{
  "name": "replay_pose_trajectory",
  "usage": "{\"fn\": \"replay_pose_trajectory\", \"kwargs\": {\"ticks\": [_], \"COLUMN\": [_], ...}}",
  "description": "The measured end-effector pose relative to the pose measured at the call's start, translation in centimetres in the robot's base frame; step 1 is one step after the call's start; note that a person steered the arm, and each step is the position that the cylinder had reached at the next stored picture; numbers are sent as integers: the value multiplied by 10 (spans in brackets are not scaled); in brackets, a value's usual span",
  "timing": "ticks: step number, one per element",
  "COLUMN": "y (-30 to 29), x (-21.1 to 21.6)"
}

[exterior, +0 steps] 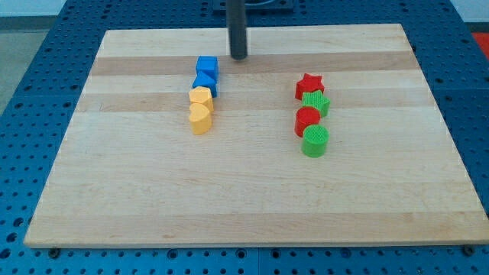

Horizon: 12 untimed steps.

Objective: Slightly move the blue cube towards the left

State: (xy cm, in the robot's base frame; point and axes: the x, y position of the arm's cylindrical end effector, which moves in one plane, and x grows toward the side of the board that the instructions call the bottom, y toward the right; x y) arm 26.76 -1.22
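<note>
Blue cube (207, 66) with bare board (137, 99) leftward

— What sort of place does this look like?
— A robotics lab bench: a pale wooden board (252, 191) lies on a blue perforated work surface (30, 92), with small coloured test blocks and a dark rod above.

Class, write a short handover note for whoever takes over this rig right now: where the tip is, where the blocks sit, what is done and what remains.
My tip sits just to the view's right of the blue cube, slightly above it, with a small gap.
The blue cube tops the left column: another blue block, then two yellow blocks.
No push looks made yet.
Left: nudge the blue cube slightly towards the view's left.
</note>
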Motion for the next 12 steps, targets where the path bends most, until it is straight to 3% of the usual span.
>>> {"fn": "replay_pose_trajectory", "kwargs": {"ticks": [4, 9, 10, 12], "y": [17, -8, -12, -18], "x": [-2, -21, -15, 37]}}
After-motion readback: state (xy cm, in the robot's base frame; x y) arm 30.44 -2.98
